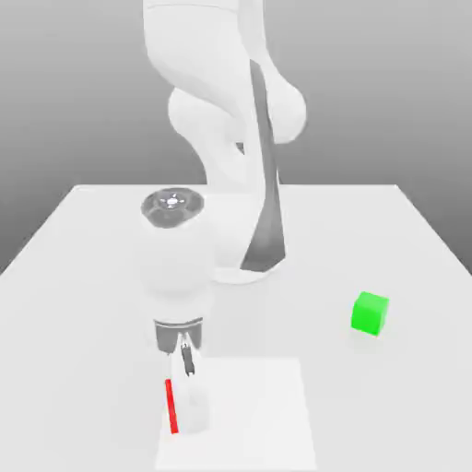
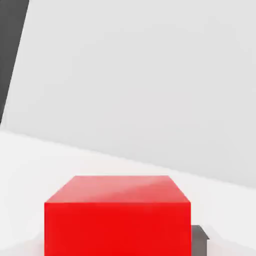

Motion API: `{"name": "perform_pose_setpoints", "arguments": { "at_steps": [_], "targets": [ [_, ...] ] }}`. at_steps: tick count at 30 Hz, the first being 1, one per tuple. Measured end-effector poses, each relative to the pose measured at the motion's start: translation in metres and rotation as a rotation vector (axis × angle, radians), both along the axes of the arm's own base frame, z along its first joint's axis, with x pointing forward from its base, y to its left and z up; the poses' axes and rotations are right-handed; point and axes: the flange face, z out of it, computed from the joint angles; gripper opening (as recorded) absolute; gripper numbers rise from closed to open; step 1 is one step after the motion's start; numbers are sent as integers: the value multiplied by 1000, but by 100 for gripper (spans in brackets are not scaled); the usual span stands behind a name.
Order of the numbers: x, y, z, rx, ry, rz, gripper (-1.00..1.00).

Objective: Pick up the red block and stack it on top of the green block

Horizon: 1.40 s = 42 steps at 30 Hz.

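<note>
While a red block (image 1: pixel 171 407) is clamped between the fingers of the robot's gripper (image 1: pixel 191 406) at the lower left of the exterior view, a green block (image 1: pixel 370 313) is left alone on the table (image 1: pixel 83 304) at center right, its top bare to receive the other. Flat sides appear to be gripped so the cube can be kept level; a lift and a carry toward the exterior view's right are presumably required next.
</note>
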Motion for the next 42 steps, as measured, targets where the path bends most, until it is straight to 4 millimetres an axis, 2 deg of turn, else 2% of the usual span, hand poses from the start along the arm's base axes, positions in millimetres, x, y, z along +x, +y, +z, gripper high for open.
{"name": "perform_pose_setpoints", "arguments": {
  "at_steps": [2,6,7,9,11,12,15,19,23,24,26,42],
  "targets": [
    [1,0,11,0,1,0,-100],
    [1,0,52,0,1,0,-100],
    [0,5,62,2,0,9,-100],
    [-5,63,73,18,-2,120,-100],
    [-20,121,81,32,-2,237,-100],
    [-30,144,84,37,-1,282,-100],
    [-61,191,94,47,1,380,-100],
    [-120,255,101,42,5,558,-100],
    [-188,297,104,17,4,740,-100],
    [-204,303,103,8,3,780,-100],
    [-214,306,100,-8,-2,808,-100],
    [-212,302,58,-62,0,814,-100]
  ]
}}
